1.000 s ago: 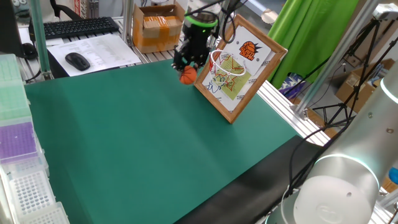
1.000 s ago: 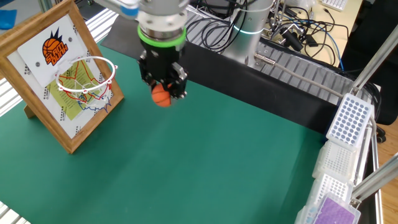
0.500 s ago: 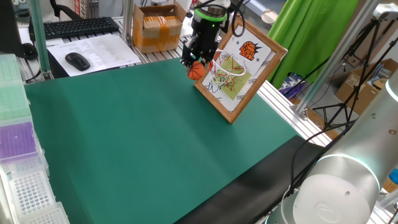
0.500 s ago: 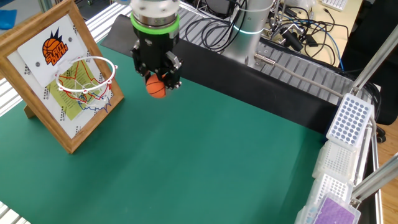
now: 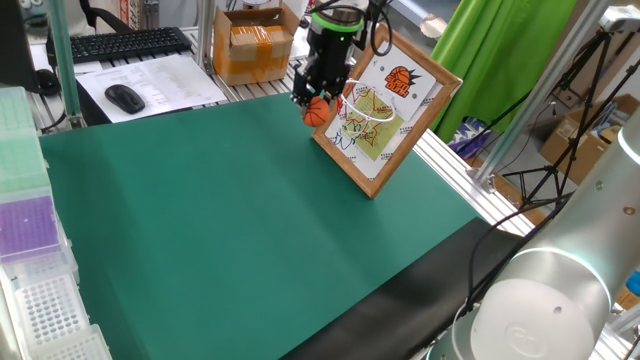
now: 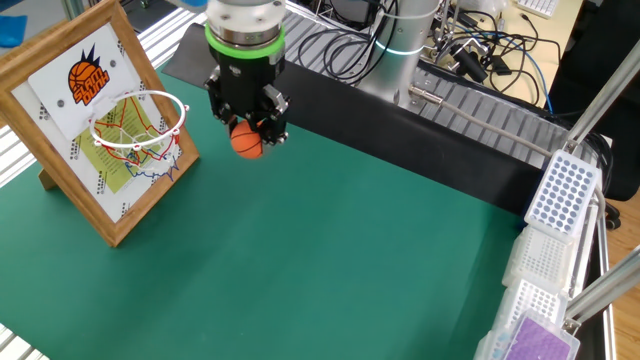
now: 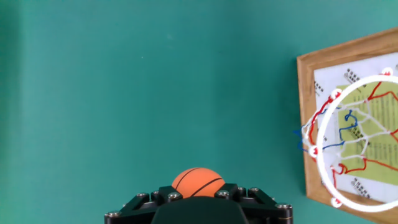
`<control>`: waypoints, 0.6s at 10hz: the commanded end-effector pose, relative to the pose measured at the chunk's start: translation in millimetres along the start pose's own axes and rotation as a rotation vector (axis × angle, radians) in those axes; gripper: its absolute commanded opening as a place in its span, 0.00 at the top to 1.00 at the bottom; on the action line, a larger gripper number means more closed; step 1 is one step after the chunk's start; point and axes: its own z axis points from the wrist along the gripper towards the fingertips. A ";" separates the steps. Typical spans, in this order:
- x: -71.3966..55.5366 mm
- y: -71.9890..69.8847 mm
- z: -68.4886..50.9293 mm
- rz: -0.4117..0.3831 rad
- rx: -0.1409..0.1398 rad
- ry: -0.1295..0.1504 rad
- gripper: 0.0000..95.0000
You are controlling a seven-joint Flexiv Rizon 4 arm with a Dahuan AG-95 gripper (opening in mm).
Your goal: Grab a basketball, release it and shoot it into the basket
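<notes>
Orange basketball (image 6: 247,141) clamped in the claw (image 6: 248,125), beside the basket (image 6: 138,120).

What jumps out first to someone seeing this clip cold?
The hand, raised above the green mat, is shut on a small orange basketball. Right beside it, at the mat's far edge, the wood-framed backboard leans with its white-rimmed basket, which the ball has not yet reached.

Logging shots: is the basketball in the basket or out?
Out. The basketball sits in the claw, beside the basket.
</notes>
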 end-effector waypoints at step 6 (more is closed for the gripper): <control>-3.3 -0.3 -0.5 0.208 -0.020 0.001 1.00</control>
